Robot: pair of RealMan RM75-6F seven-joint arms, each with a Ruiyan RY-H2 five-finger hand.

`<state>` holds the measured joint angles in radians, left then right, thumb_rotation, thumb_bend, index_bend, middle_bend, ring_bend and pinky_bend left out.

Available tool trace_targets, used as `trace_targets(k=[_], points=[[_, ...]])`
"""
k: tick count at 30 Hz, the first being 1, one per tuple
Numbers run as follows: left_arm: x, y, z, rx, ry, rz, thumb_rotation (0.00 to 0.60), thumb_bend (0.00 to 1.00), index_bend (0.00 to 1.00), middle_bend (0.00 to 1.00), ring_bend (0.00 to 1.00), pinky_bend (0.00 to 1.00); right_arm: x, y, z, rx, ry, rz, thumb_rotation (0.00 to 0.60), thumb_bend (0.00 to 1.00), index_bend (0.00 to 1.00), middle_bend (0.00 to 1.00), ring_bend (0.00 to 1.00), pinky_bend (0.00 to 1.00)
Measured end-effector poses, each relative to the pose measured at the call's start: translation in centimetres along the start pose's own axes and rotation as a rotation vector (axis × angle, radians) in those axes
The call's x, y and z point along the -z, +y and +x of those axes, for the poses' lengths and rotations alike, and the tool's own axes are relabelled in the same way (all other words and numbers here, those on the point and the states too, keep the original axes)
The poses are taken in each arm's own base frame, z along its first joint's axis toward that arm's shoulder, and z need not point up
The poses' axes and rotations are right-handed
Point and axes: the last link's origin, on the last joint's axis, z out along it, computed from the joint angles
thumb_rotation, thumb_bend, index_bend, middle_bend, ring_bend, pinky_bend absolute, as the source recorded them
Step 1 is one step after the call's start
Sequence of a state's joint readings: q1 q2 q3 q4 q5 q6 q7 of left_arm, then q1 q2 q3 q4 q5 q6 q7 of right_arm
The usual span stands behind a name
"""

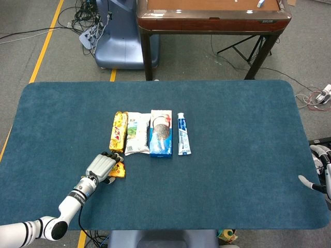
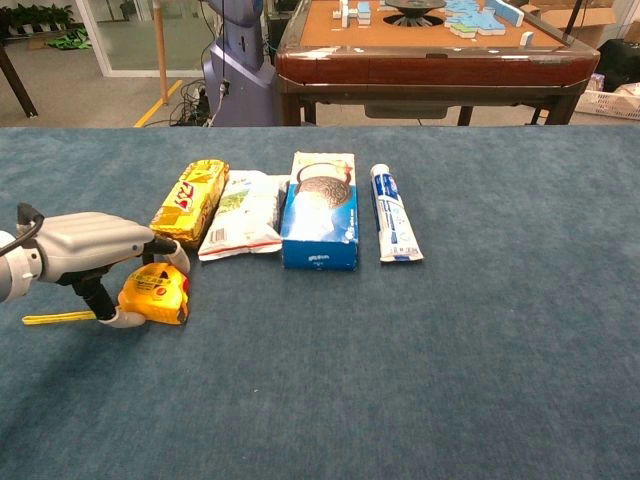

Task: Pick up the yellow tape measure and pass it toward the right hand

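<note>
The yellow tape measure (image 1: 119,170) (image 2: 158,294) lies on the blue table, with a short length of yellow tape (image 2: 52,318) pulled out to its left. My left hand (image 1: 101,166) (image 2: 92,244) hovers low over it. Its fingers reach across the top of the case, and its thumb rests on the table at the case's left side. The case still sits on the cloth, and I see no firm grip on it. My right hand (image 1: 319,169) shows only in the head view, at the table's right edge, holding nothing, its thumb sticking out.
A row of items lies just beyond the tape measure: a yellow snack pack (image 1: 118,131) (image 2: 190,201), a white pouch (image 1: 137,133) (image 2: 241,215), a blue cookie box (image 1: 161,133) (image 2: 320,208) and a toothpaste tube (image 1: 183,134) (image 2: 393,226). A brown table (image 1: 212,15) stands behind.
</note>
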<state>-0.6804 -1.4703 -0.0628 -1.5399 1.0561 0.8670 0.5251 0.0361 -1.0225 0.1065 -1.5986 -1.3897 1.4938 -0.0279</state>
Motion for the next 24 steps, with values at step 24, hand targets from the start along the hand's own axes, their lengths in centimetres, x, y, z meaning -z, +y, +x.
trace_targets(k=[24], points=[[0.4, -1.3, 2.8, 0.295, 0.108, 0.005, 0.6, 0.25, 0.47, 0.46, 0.37, 0.23, -1.6, -4.9, 0.7, -0.06, -0.03, 0.172, 0.6, 0.09, 0.21, 0.22, 0.2, 0.26]])
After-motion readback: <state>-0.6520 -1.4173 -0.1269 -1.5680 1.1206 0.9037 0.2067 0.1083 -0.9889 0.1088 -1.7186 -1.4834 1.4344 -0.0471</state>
